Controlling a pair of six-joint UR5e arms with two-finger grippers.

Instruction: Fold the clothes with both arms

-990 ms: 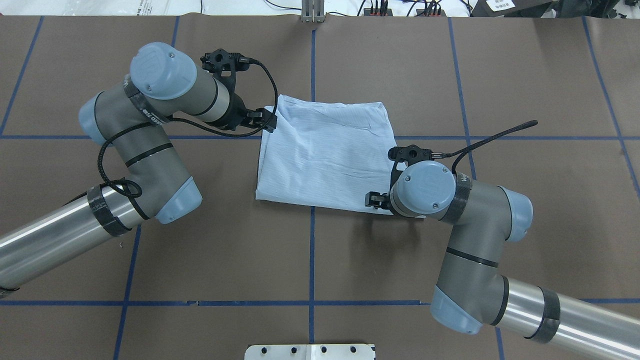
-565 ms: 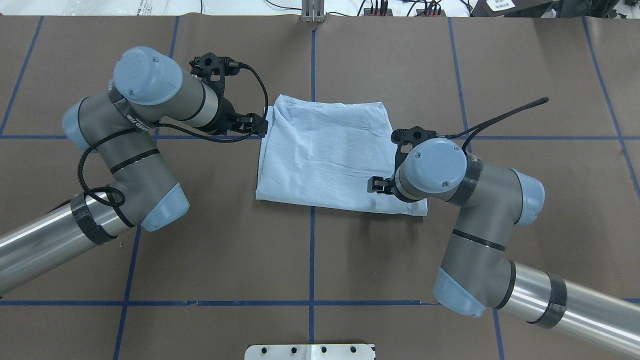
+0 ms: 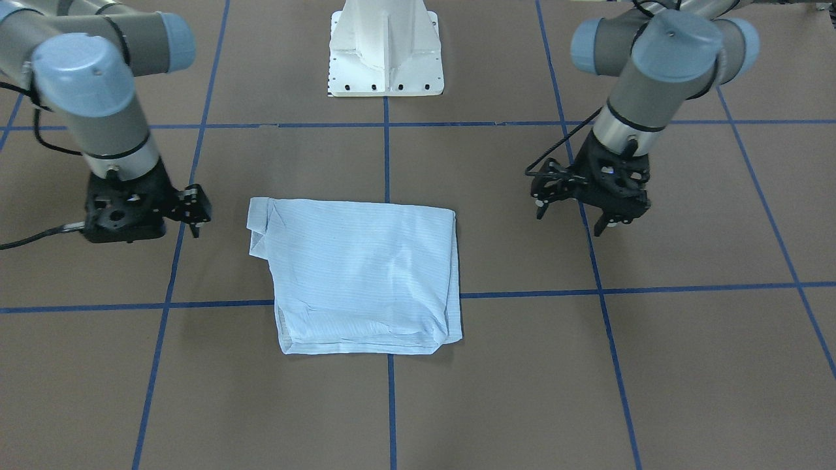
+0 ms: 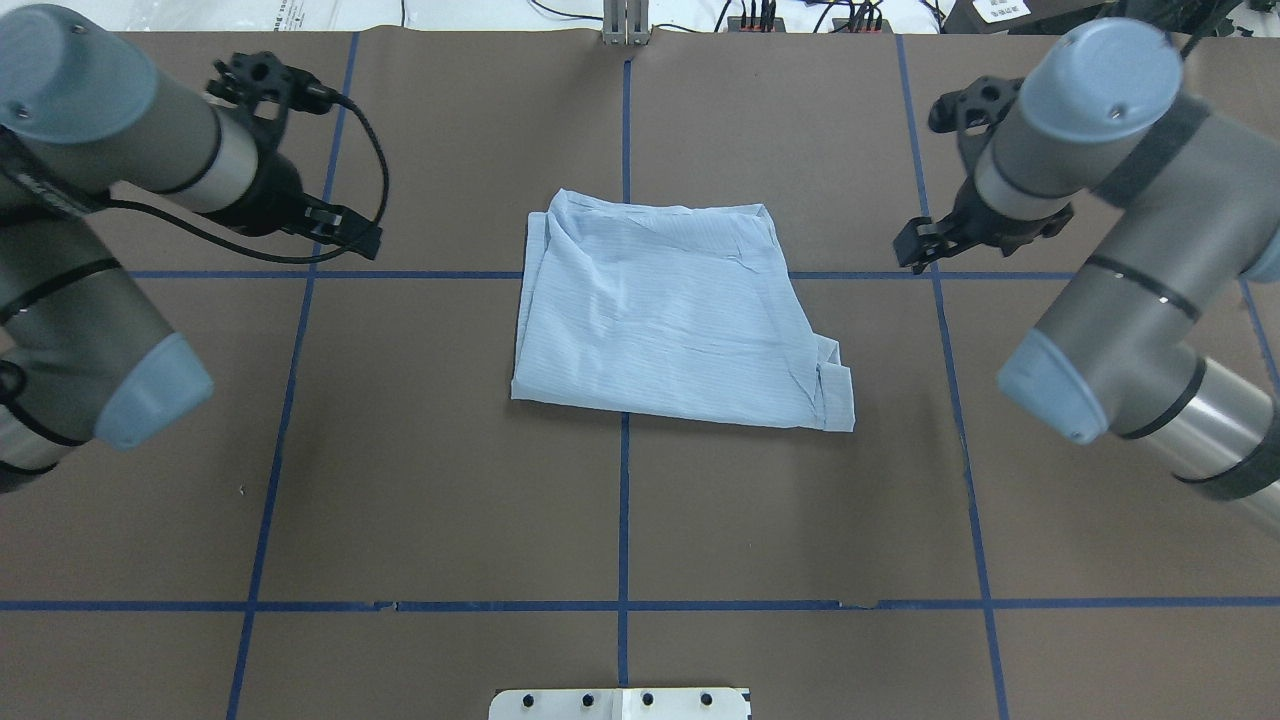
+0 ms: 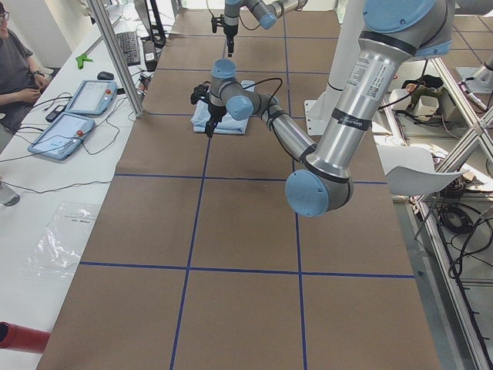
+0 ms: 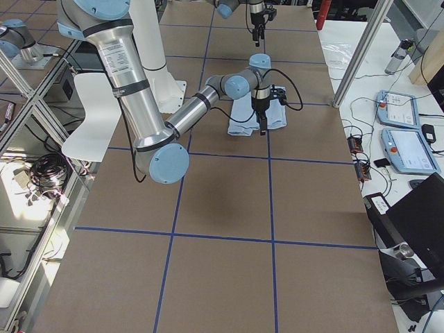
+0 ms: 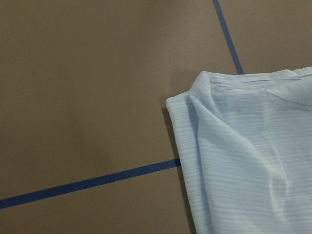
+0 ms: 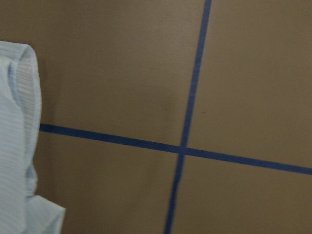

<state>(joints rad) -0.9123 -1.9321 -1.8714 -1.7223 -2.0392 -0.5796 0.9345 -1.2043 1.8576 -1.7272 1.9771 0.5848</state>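
Note:
The pale blue striped shirt [image 4: 670, 310] lies folded into a rough rectangle at the table's middle, and no gripper touches it. It also shows in the front view [image 3: 359, 274]. My left gripper [image 4: 350, 232] hangs open and empty well to the shirt's left; in the front view it [image 3: 569, 220] has its fingers spread. My right gripper [image 4: 915, 245] is open and empty to the shirt's right, also seen in the front view [image 3: 194, 210]. The left wrist view shows a shirt corner [image 7: 243, 156]. The right wrist view shows the shirt's edge [image 8: 14, 146]. Neither wrist view shows fingers.
The brown table cover [image 4: 450, 480] carries a grid of blue tape lines [image 4: 624, 520]. The white mounting pedestal [image 3: 385, 52] stands at the robot's side. An operator [image 5: 15, 62] and tablets [image 5: 77, 116] are at a side desk beyond the table.
Both grippers have drawn away from the shirt's edges, the left one leftward, the right one rightward and farther back. The shirt stays flat; its near right corner now shows uncovered.

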